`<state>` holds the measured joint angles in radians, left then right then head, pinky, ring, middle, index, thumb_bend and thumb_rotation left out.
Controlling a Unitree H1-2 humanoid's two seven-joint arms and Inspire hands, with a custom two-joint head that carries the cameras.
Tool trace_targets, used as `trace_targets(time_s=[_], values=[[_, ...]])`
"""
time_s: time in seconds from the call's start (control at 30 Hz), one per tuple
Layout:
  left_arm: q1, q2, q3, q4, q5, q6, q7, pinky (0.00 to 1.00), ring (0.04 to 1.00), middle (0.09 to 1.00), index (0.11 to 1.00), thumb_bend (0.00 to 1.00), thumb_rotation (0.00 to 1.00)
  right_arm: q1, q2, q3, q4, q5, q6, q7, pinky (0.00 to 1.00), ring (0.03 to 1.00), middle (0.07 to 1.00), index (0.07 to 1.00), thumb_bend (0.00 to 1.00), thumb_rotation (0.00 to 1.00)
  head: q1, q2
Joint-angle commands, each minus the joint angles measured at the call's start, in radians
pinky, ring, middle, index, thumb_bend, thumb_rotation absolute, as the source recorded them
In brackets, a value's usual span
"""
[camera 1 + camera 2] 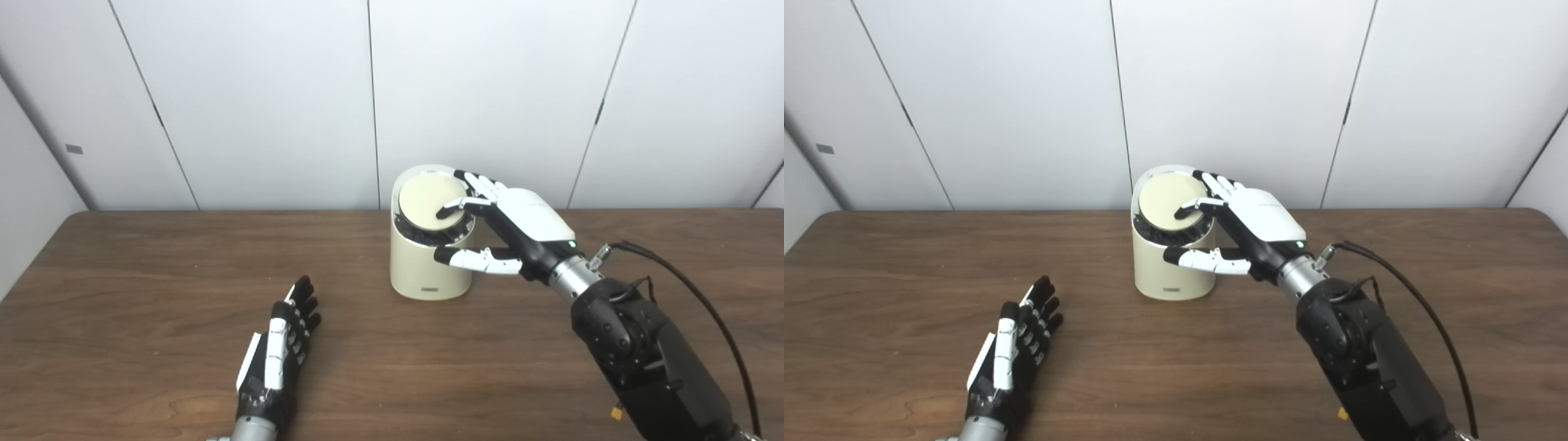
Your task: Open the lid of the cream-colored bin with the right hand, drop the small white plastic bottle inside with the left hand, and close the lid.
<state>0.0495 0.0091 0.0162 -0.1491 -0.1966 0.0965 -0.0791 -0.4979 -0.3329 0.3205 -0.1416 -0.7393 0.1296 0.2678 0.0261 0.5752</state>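
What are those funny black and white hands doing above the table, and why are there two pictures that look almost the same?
Those are a robot's hands. The two pictures come from two cameras side by side on its head, like two eyes, so they show the same scene from spots a little apart. In front of it is a brown wooden table with a cream-colored bin standing on it. The right hand reaches over the bin, with a fingertip touching the round lid, which sits tilted in the bin's top. The left hand hovers above the table with its fingers apart, holding nothing. I cannot see any little bottle in these pictures.
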Motion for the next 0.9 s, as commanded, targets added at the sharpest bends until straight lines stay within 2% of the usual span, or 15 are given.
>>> trace_targets(time_s=[0.0,0.27,0.87], values=[[0.011,-0.003,-0.006,0.013,0.016,0.049,0.012,1.00,1.000,1.000,1.000,0.67,1.00,-0.024,-0.013,0.008,-0.014,-0.039,-0.031,-0.016,1.00,1.000,1.000,0.710,0.61,1.00,0.003,0.003],[0.009,-0.016,-0.006,0.016,0.010,0.041,0.017,1.00,1.000,1.000,1.000,0.67,0.98,-0.033,-0.016,0.026,0.016,-0.122,-0.073,-0.040,1.00,1.000,1.000,0.658,0.59,1.00,0.008,0.005],[0.008,-0.024,-0.012,0.015,0.021,0.034,0.020,1.00,1.000,1.000,1.000,0.67,0.98,-0.035,-0.011,0.019,0.021,-0.122,-0.073,-0.018,1.00,1.000,1.000,0.678,0.58,1.00,0.014,0.005]])
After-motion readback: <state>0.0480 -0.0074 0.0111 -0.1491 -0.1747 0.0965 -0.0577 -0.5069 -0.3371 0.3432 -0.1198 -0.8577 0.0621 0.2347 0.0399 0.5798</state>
